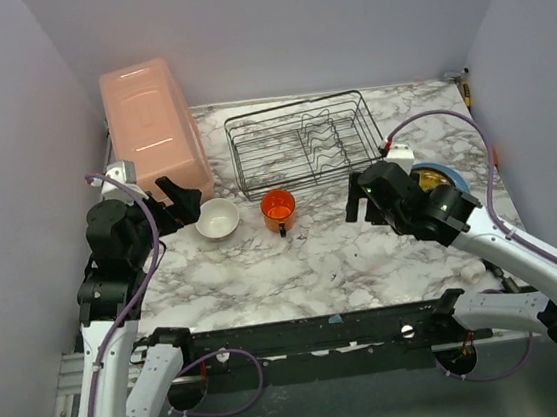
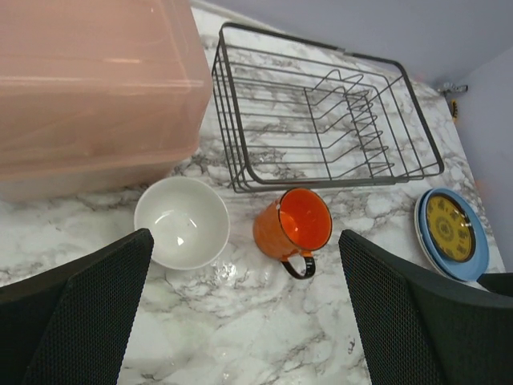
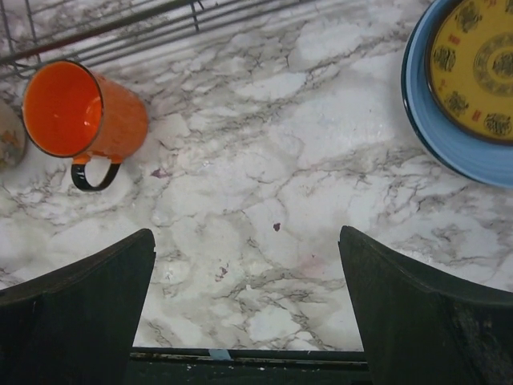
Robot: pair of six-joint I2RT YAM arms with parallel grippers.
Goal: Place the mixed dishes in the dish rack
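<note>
Closest to the lens, the left jaws stand wide apart and hold nothing. They hang above the marble counter (image 2: 264, 337), and the small white bowl (image 2: 182, 222) and the orange mug (image 2: 292, 223) show in the gap between them. The right jaws are just as wide and just as empty over a bare stretch of counter, with the mug at their 10 o'clock and the plate stack at their 2 o'clock.

In the top view, the dish rack (image 2: 345, 120) sits at 12 o'clock on the counter with nothing in it. The pink lidded box (image 2: 88, 88) is just beside it at its 9 o'clock. The bowl and mug stand upright at the rack's 6 o'clock, near each other but apart, and the mug's handle points towards the arms. At 3 o'clock the small yellow-brown plate (image 2: 449, 228) lies on the larger light-blue plate (image 2: 473, 265). We cannot tell whether another plate lies beneath them.

We judge the task to be at its very start, with no dish loaded and a first pick being lined up. The next move probably calls for the left jaws to shift over the bowl or the mug and come down. One finger would go inside the rim and one outside before they close. The flat plates look harder, because an edge must be lifted before the right jaws can get hold.
</note>
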